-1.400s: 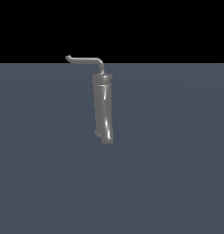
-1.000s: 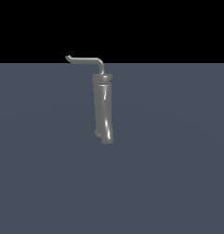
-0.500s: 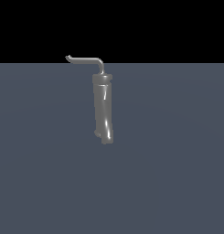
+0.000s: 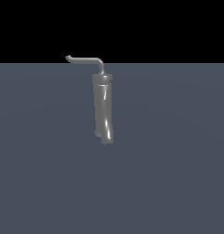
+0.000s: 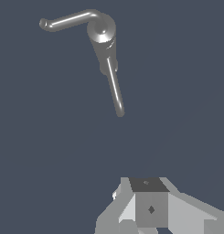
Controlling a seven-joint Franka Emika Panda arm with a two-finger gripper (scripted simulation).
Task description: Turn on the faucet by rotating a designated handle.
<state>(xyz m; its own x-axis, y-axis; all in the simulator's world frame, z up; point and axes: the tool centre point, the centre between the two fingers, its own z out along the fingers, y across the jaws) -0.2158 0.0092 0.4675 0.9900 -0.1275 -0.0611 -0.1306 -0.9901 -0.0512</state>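
Your pincer [image 5: 150,208] sits well apart from the faucet [image 4: 104,109] on the surface [image 4: 177,183], its state seemingly unreadable; catch the stiff, slick handle [image 4: 86,60] near its upturned tip.

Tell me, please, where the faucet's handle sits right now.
In the exterior view the handle sits on top of the faucet and points toward the exterior view's left; no gripper touches it.

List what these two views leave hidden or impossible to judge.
- Fingers: cut off by the wrist view's edge, where only the gripper body shows; open or shut is unknowable.
- Arm: absent from the exterior view.
- Faucet base: its seating on the floor is unclear in the exterior view.
- Handle tip: too small for detail.
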